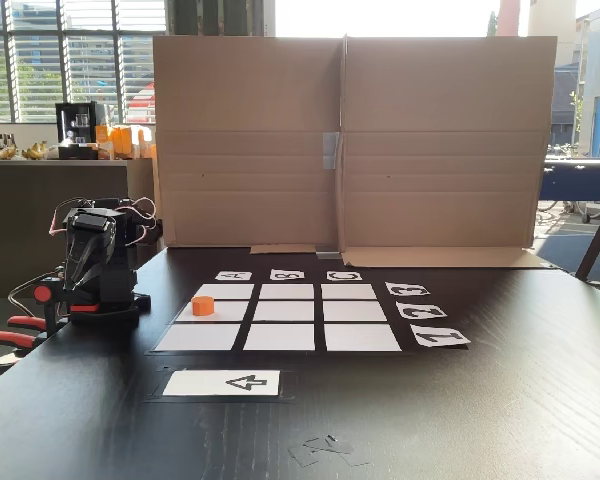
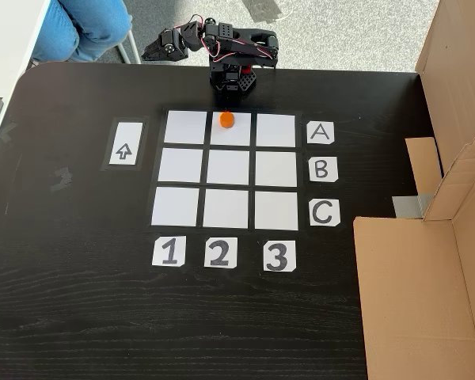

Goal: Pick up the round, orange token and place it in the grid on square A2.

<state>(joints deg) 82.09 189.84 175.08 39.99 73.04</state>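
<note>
Token point(image 1: 203, 305) upright on square A2 point(image 1: 225, 312), left column middle of grid point(image 1: 280, 316).

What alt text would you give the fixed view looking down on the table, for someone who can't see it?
An orange token sits on square A2 of a three-by-three white grid on a dark table. The folded black robot arm stands just beyond the grid, with an arrow card at left and cardboard at right.
</note>
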